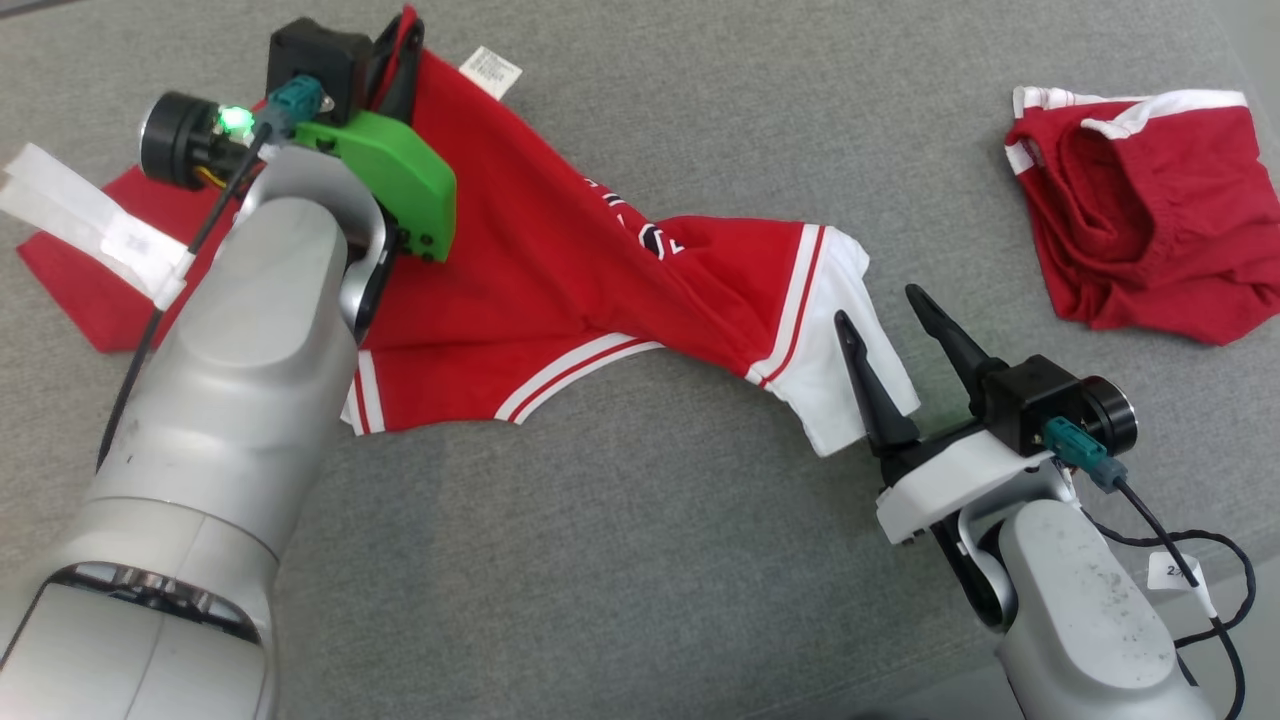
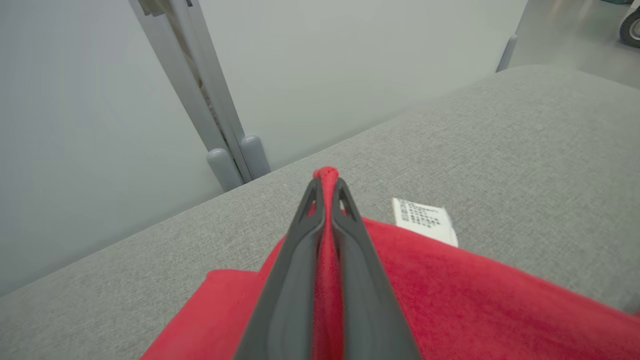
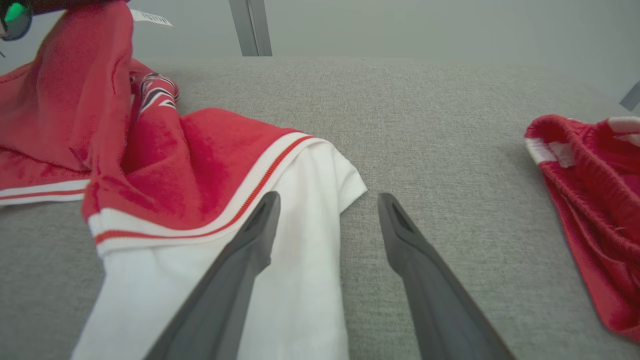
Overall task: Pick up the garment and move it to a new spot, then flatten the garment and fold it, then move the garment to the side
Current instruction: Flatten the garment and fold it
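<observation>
The left gripper [image 2: 326, 186] is clamping, jaws closed, the far edge of the red garment [image 1: 560, 290] beside its white label [image 1: 491, 71]. The garment is lying twisted across the grey fabric surface [image 1: 650, 560]. The right gripper [image 1: 876, 305] is standing wide open, one finger over the white sleeve [image 1: 835, 340]. A second red garment [image 1: 1150, 230] is lying well apart.

In the head view the left forearm [image 1: 240, 330] hides part of the red jersey [image 1: 560, 290] at 9 o'clock. The care label [image 1: 491, 71] at 11 o'clock is too small to read. Folds swallow the printed emblem [image 1: 650, 235], and the red shorts [image 1: 1150, 220] run off the 3 o'clock edge.
</observation>
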